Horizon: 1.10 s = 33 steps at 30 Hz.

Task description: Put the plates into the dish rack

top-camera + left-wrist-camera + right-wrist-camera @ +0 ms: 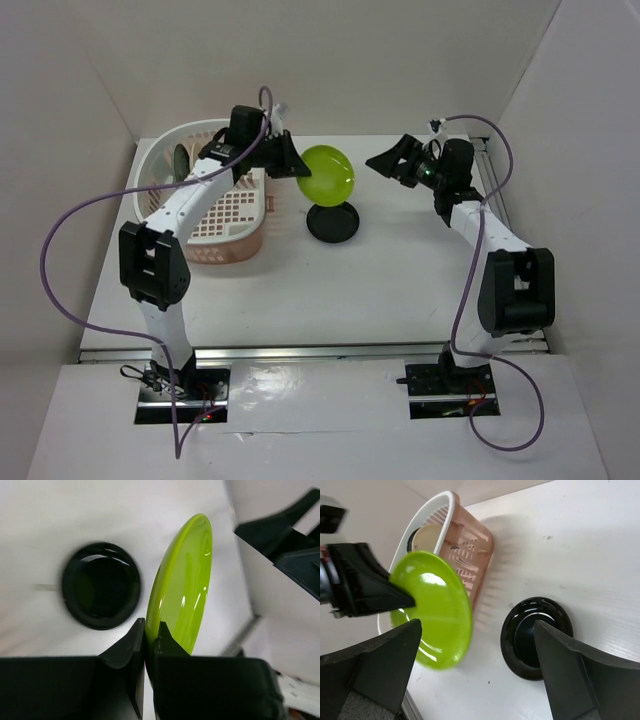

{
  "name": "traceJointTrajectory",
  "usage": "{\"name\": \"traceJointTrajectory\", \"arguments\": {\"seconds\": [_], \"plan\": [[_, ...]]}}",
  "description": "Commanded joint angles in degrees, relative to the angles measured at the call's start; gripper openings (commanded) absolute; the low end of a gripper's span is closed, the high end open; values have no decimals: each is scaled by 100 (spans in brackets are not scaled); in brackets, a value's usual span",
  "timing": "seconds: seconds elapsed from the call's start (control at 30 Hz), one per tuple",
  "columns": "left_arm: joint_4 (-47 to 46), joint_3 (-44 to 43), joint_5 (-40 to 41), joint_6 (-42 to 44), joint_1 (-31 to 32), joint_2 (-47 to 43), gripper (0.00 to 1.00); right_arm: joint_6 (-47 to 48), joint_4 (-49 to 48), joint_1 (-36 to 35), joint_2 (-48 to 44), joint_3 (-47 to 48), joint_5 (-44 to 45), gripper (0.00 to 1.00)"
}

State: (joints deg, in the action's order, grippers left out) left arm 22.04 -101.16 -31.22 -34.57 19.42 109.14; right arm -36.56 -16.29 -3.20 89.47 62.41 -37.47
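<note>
Beside the rack (pixel 215 215), the left gripper (pixel 149 630) pinches the green plate (pixel 182 585) by its rim above the table, so hold it on edge and lower it between pegs, while the right gripper (pixel 392 165) gapes empty.

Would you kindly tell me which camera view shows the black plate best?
Left wrist: the black plate lies whole and large on the table, though slightly blurred. Top external shows it small. In right wrist, the right hand hides its edge.
</note>
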Motion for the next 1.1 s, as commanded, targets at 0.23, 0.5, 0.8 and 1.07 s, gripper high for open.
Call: {"name": "traceJointTrajectory", "arguments": {"seconds": [0.23, 0.5, 0.8, 1.07], "plan": [[504, -440, 4532, 1442, -184, -1668, 0, -237, -321, -110, 1106, 561, 4, 100], [-198, 122, 6250, 2278, -421, -1730, 0, -238, -392, -163, 1275, 614, -58, 100], [-939, 239, 7208, 3333, -545, -1011, 0, -238, -550, -163, 1275, 456, -111, 100], [-1342, 9, 7534, 3764, -650, -377, 0, -291, -550, -163, 1275, 456, -164, 100]]}}
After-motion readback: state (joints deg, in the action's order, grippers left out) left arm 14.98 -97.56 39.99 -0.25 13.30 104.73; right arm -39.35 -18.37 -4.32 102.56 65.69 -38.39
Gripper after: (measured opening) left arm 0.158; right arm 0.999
